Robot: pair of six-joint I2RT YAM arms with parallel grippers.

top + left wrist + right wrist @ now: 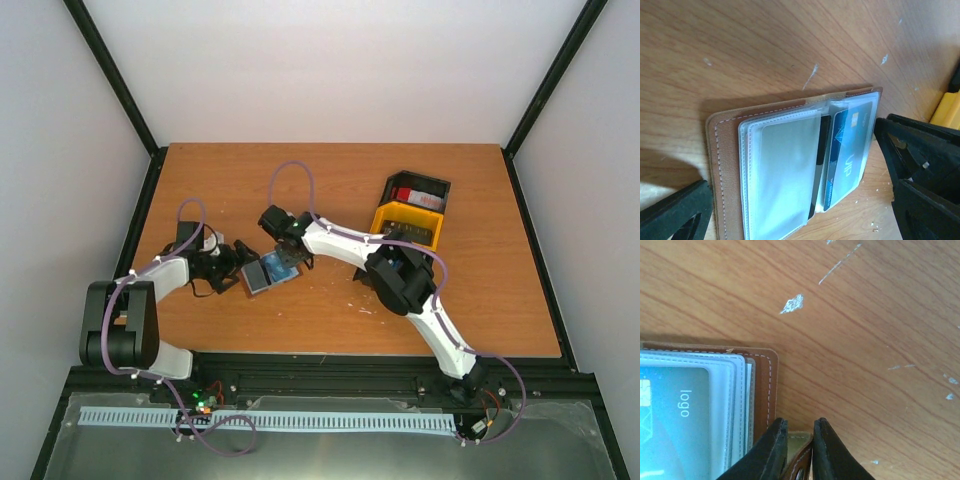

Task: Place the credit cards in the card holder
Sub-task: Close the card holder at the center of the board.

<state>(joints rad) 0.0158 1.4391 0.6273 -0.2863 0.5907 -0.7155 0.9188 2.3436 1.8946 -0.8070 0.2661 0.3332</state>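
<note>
The card holder [266,273] is laid open on the table [200,180], left of centre in the top view. A blue card [847,145] marked "UP" is sleeved beside a dark card [823,145]; "logo" is read in the right wrist view. Its brown edge is pinched by the right pincer [799,430]. The left pincer [228,268] is held wide open, the holder between its fingers. Bare wood is left above and below; the black tray [440,186] and yellow tray [384,216] are set right together, upper right.
</note>
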